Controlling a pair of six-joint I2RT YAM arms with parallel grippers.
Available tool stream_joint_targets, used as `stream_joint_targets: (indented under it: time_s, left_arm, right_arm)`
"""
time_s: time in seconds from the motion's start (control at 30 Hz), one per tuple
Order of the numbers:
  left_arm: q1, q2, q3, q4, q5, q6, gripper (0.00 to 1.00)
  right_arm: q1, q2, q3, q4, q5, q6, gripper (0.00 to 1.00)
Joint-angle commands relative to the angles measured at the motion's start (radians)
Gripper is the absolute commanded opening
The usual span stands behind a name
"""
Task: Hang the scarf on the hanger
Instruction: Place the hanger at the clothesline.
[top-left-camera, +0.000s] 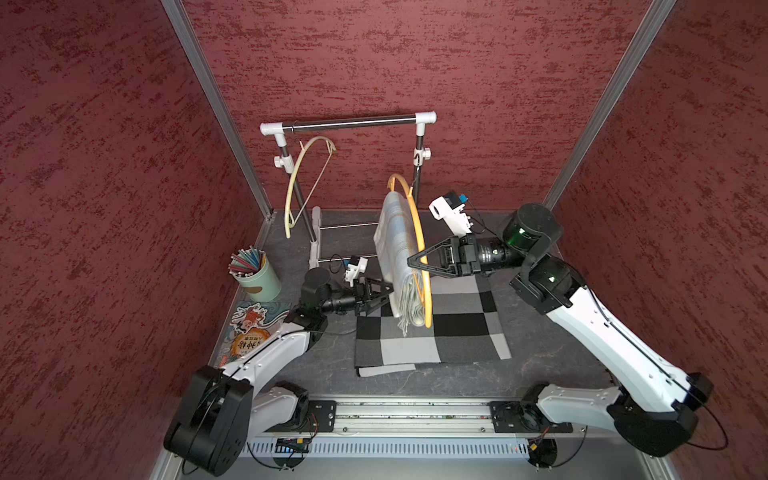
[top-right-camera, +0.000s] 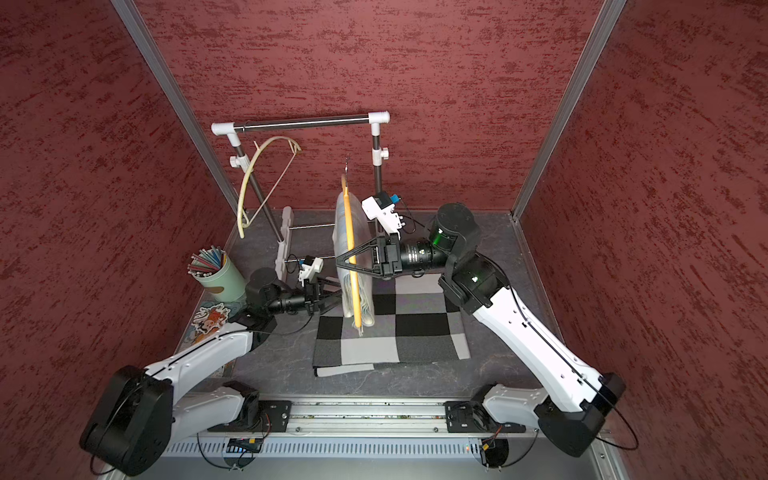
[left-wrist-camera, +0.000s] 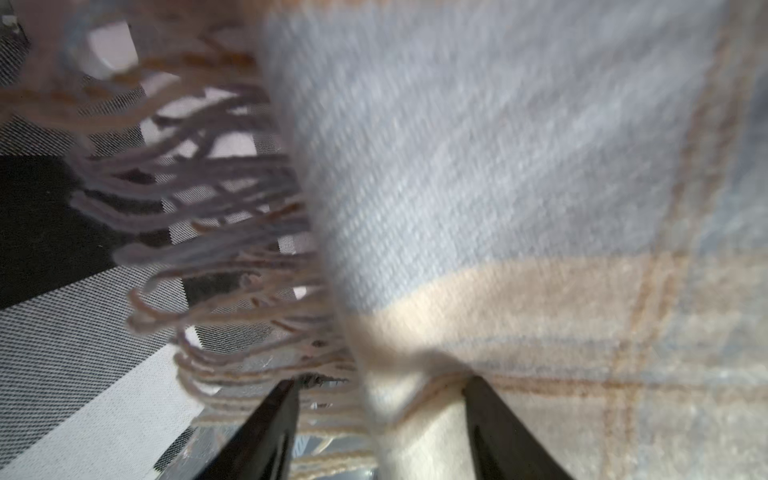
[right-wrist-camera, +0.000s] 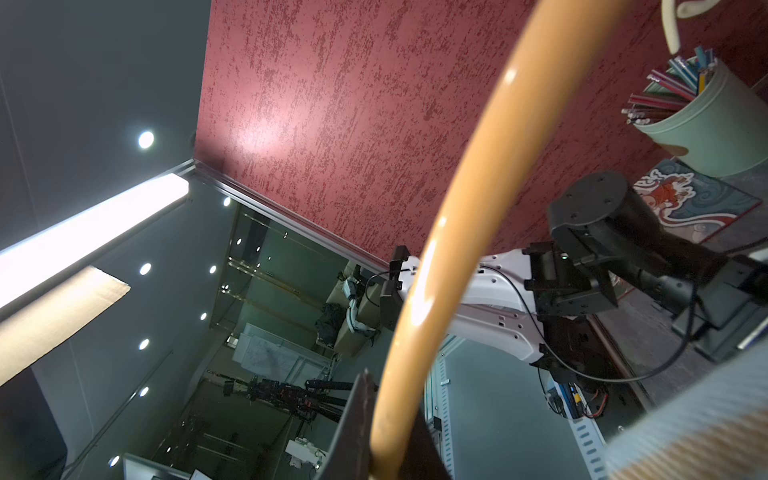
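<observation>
With the dark grey table (top-left-camera: 540, 365) read as a clock face from above, twelve at the back wall, the left gripper (top-left-camera: 386, 292) is found near the centre, reaching in from eight o'clock. In the left wrist view its jaws are seen spread. The cream lower edge and fringe of the pale blue-and-cream plaid woven scarf (top-left-camera: 395, 249) lie between them unpinched, and whether a finger is touched cannot be told.

The scarf is draped over the curved orange plastic hanger (right-wrist-camera: 478, 199), which is carried in the air above a grey, black and white chequered cloth (top-left-camera: 457, 324) spread on the table. From three o'clock the right gripper (top-left-camera: 413, 262) is clenched on the hanger's rim, so the whole load is borne there.

The draping is judged done, and the step in hand is taken to be the letting-go. Next, the left arm should be drawn back toward eight o'clock without the fringe being snagged, while the hanger is kept steady so that nothing slides. The chrome rail (top-left-camera: 353, 122) at twelve o'clock — a second, cream hanger (top-left-camera: 291, 191) is already hung there — may then be sought.

One container is seen: an upright mint-green cylindrical cup (top-left-camera: 262, 286) at nine o'clock, filled with coloured pencils (top-left-camera: 247, 259) — too many to count — that stand above its rim.
</observation>
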Motion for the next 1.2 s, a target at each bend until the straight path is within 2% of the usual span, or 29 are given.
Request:
stream_joint_targets:
  time_s: [0.0,0.13,0.23,0.5,0.8,0.9,1.0,1.17]
  left_arm:
    - [0.025,-0.121,0.059,-0.329,-0.078,0.125,0.8]
    - [0.085,-0.283,0.156,-0.852,-0.302,0.264,0.87]
    - [0.108,-0.363,0.192,-1.019,-0.372,0.299,0.9]
    - [0.125,-0.451,0.294,-1.214,-0.437,0.36,0.91]
    - [0.134,-0.437,0.361,-1.278,-0.42,0.41,0.91]
    - [0.135,-0.44,0.362,-1.28,-0.419,0.411,0.91]
    - [0.135,-0.447,0.352,-1.273,-0.412,0.402,0.91]
    - [0.137,-0.467,0.355,-1.285,-0.409,0.399,0.91]
  right_arm:
    - [-0.003,-0.006,0.058,0.009,0.023,-0.119,0.0]
    - [-0.004,0.057,0.132,-0.027,0.035,-0.16,0.0]
    - [-0.006,0.13,0.221,-0.062,0.039,-0.188,0.0]
    - [-0.023,0.352,0.439,-0.104,0.06,-0.214,0.0]
    - [-0.094,0.594,0.685,-0.055,0.026,-0.127,0.0]
    - [-0.124,0.676,0.798,-0.095,0.027,-0.123,0.0]
    - [-0.157,0.77,0.913,-0.079,0.01,-0.061,0.0]
    - [-0.198,0.882,1.017,-0.026,-0.01,0.047,0.0]
